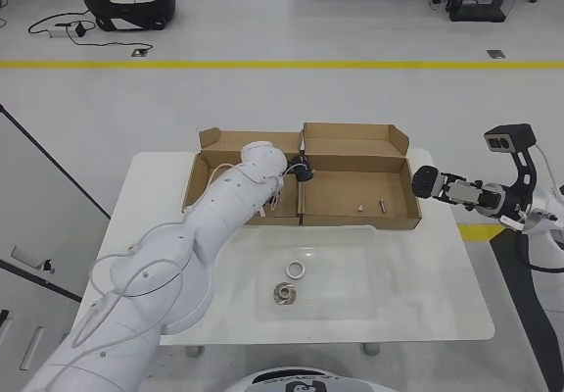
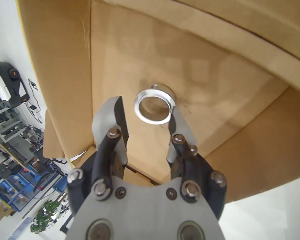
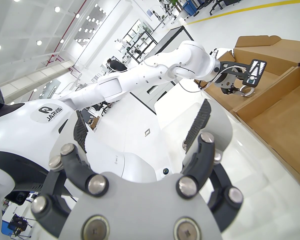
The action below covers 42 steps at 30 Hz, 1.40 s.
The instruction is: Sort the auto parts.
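my left fingers hang spread over an open cardboard box, a machined metal ring between their tips. the ring sits against one fingertip and stands clear of the other, so nothing is clamped on it. whether it lies on the box floor beyond the tips or just off it, i cannot tell.

by its look the ring is rigid and will not give under pressure. its turned surface is likely slick, and it is small enough to be light. i judge the best hold is across the outer wall, on opposite sides, with the pads kept off the small nub on the far side of the rim. a loose or off-centre pinch could let it squirt out or roll.

my right fingers are also wide apart and hold nothing. they are well off to the side of my left ones, with the second cardboard box just ahead of them.

back toward my body, on the bench, a clear tray holds a white ring and a metal fitting, both unsorted.
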Tool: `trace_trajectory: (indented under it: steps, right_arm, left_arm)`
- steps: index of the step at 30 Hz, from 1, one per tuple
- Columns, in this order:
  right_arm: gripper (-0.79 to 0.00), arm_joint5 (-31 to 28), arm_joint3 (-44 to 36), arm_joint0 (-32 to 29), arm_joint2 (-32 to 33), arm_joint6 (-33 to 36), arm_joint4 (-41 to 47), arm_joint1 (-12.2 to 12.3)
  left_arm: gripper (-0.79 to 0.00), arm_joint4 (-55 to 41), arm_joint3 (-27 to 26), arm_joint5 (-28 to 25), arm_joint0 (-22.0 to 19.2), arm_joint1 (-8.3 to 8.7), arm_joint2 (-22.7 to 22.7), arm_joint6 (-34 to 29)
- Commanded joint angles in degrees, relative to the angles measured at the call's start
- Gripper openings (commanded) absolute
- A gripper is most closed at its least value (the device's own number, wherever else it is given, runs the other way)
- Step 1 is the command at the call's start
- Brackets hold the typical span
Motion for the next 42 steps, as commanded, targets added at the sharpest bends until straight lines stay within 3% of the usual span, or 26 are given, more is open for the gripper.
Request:
trace_trajectory:
  steps: [1, 7, 14, 20, 24, 28, 31, 34, 38, 42]
  right_arm:
    - [0.0, 0.0, 0.0, 0.0, 0.0, 0.0, 0.0, 0.0]
    - [0.0, 0.0, 0.0, 0.0, 0.0, 0.0, 0.0, 0.0]
    - [0.0, 0.0, 0.0, 0.0, 0.0, 0.0, 0.0, 0.0]
    - [0.0, 0.0, 0.0, 0.0, 0.0, 0.0, 0.0, 0.0]
    - [0.0, 0.0, 0.0, 0.0, 0.0, 0.0, 0.0, 0.0]
    - [0.0, 0.0, 0.0, 0.0, 0.0, 0.0, 0.0, 0.0]
    - [0.0, 0.0, 0.0, 0.0, 0.0, 0.0, 0.0, 0.0]
    - [0.0, 0.0, 0.0, 0.0, 0.0, 0.0, 0.0, 0.0]
    - [0.0, 0.0, 0.0, 0.0, 0.0, 0.0, 0.0, 0.0]
    - [0.0, 0.0, 0.0, 0.0, 0.0, 0.0, 0.0, 0.0]
  left_arm:
    - [0.0, -0.2, 0.5, 0.0, -0.3, 0.01, -0.4, 0.0]
    - [0.0, -0.8, 1.5, 0.0, -1.9, 0.45, -1.6, 1.4]
    - [0.0, -1.9, 1.3, -6.9, -5.2, 1.82, -3.2, 0.8]
    - [0.0, -2.3, -3.4, -9.8, -5.7, 3.6, -4.4, -0.4]
    - [0.0, -3.5, -9.6, -10.5, -5.0, 5.64, -6.1, -2.5]
    - [0.0, -4.4, -19.3, -10.1, -3.4, 9.07, -8.8, -7.9]
    - [0.0, -5.7, -30.2, -9.3, -0.3, 12.7, -12.4, -14.3]
    - [0.0, -6.7, -44.6, -7.7, 5.2, 17.04, -17.7, -22.6]
    - [0.0, -5.4, -63.1, -2.6, 14.2, 23.01, -22.1, -27.8]
    - [0.0, -5.8, -75.0, 0.0, 19.5, 28.14, -23.8, -30.4]
